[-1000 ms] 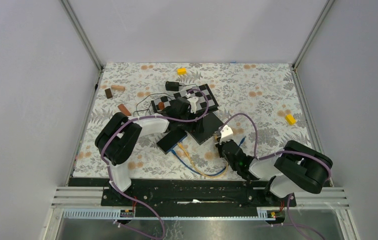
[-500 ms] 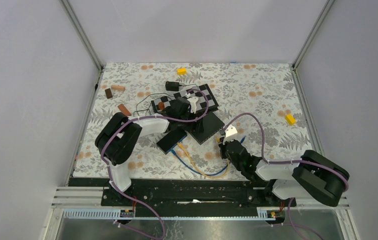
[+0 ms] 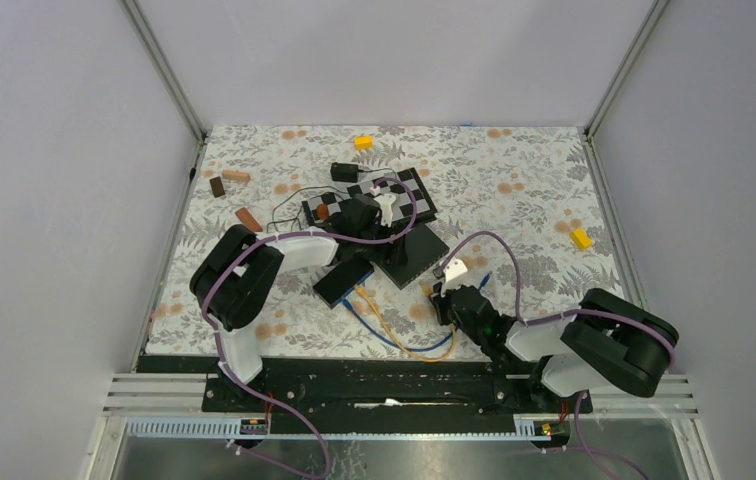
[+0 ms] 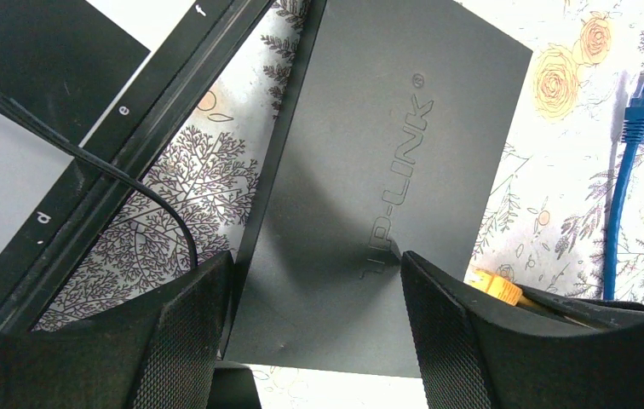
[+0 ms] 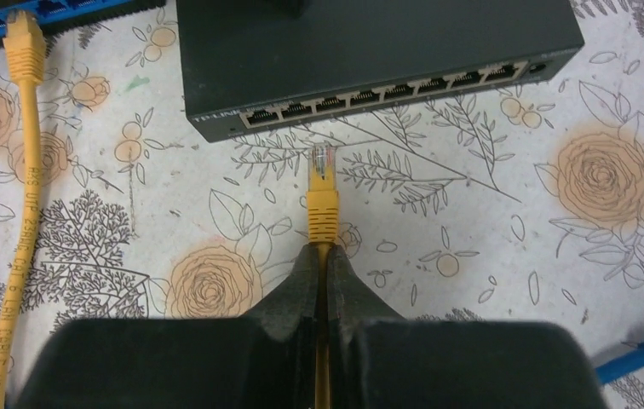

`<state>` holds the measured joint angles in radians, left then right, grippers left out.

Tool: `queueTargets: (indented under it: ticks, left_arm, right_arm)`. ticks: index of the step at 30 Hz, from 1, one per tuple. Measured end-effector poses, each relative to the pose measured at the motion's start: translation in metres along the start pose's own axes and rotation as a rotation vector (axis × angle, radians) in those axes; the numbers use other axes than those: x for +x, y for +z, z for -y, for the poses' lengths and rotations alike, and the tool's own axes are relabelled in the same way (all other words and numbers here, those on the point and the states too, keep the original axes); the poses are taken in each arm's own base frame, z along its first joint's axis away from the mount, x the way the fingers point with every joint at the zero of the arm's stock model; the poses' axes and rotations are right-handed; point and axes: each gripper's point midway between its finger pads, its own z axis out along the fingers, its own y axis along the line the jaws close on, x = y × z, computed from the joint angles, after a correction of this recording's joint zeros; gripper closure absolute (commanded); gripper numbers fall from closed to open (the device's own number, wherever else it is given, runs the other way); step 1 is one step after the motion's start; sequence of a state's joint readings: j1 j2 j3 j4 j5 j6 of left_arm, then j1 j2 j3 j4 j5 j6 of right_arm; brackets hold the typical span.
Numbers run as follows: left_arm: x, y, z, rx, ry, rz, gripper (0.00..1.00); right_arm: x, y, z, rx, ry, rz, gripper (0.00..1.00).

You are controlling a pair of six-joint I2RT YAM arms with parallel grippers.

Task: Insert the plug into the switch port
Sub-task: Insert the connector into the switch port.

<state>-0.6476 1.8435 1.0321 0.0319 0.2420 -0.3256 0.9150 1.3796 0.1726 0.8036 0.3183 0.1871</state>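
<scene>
My right hand (image 5: 323, 254) is clenched on the yellow Ethernet plug (image 5: 322, 183), centre of its wrist view, the clear tip just short of the port row (image 5: 387, 92) on the black box-shaped network switch (image 5: 370, 43) across the top. My left hand (image 4: 319, 264) straddles that switch; whether it grips, I cannot tell. I judge this the approach: next, square the tip to one port and push straight in.

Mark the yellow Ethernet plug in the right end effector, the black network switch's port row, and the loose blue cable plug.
yellow Ethernet plug (image 5: 322, 203): right wrist view, on its boot.
black network switch (image 5: 384, 93): right wrist view, middle of its port row.
blue cable plug (image 4: 640, 119): left wrist view, on its boot.
</scene>
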Motion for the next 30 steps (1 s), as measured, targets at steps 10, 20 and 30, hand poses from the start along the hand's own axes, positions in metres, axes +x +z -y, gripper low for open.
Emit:
queueTargets:
  ticks: [10,20,30]
  left_arm:
    - [0.000,0.000,-0.001,-0.001,-0.001,0.000,0.26]
    - [0.000,0.000,0.000,0.000,-0.001,0.000,0.27]
    - [0.000,0.000,-0.001,0.000,-0.002,-0.001,0.27]
  right_arm:
    - [-0.005,0.009,-0.013,-0.052,-0.036,0.041,1.00]
    - [-0.009,0.009,-0.019,-0.083,-0.042,0.067,1.00]
    - [-0.010,0.010,-0.020,-0.086,-0.042,0.074,1.00]
